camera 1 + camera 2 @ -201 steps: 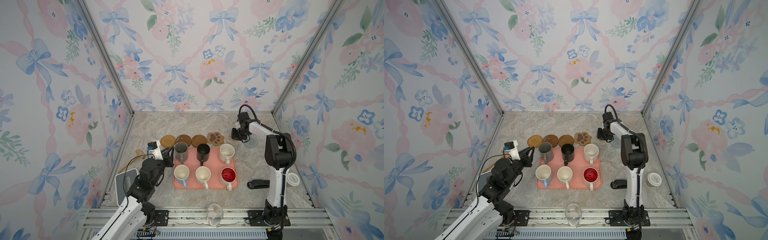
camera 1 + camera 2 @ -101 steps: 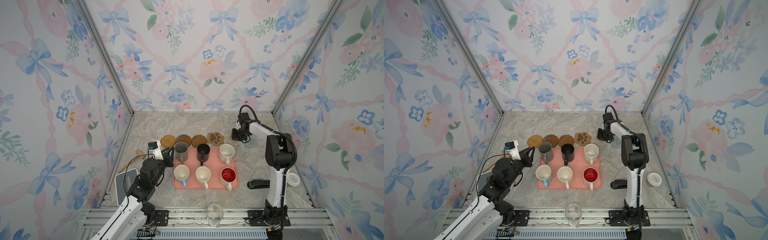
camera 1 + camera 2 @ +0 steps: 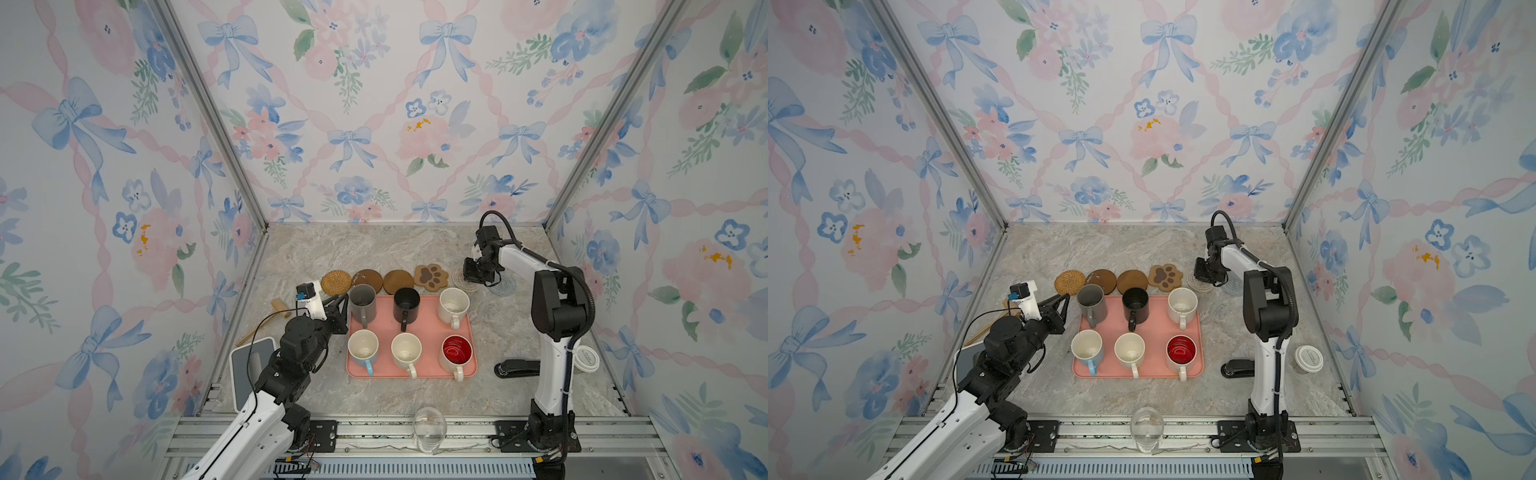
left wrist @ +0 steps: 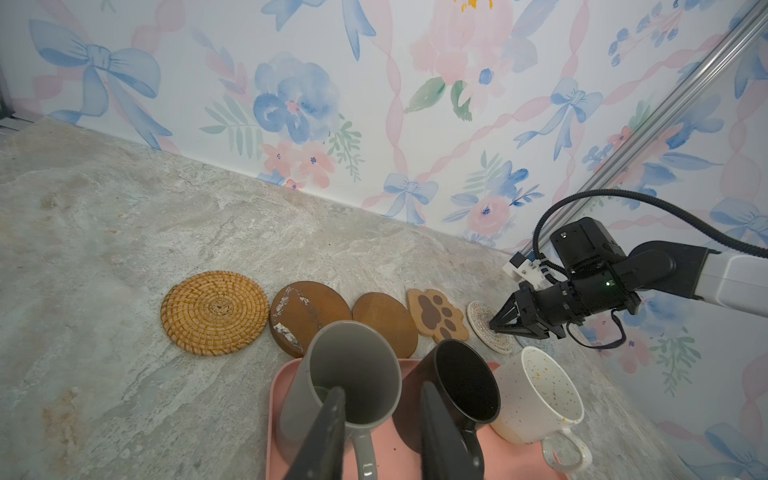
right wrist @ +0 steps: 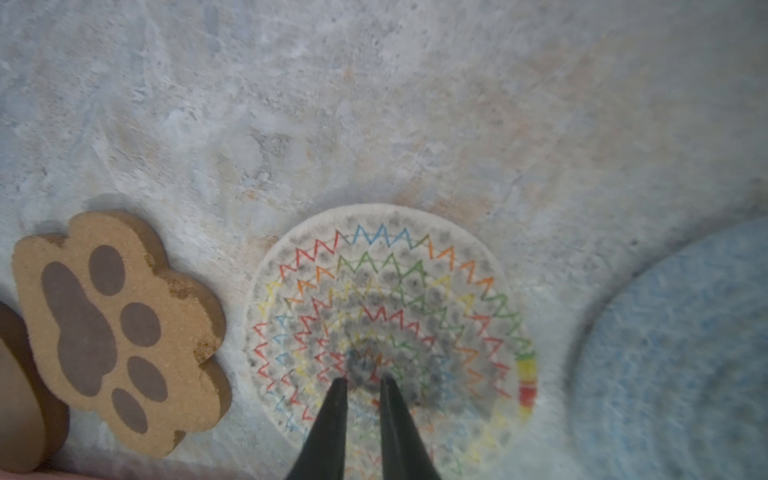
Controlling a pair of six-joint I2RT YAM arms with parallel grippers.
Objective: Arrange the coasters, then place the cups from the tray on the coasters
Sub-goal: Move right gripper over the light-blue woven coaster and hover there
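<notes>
readable text: none in any view
lidded cup (image 3: 1309,358): faint print on lid, too small to read
red-inside mug (image 3: 456,351): pale marks inside, not legible
paw-print coaster (image 5: 120,332): paw motif only
white woven coaster (image 5: 386,316): coloured zigzag stitching, no characters

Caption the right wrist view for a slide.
Right gripper, jaws slightly apart, tips at the middle of the white woven coaster, flanked by the paw-print coaster and grey-blue woven coaster.
</notes>
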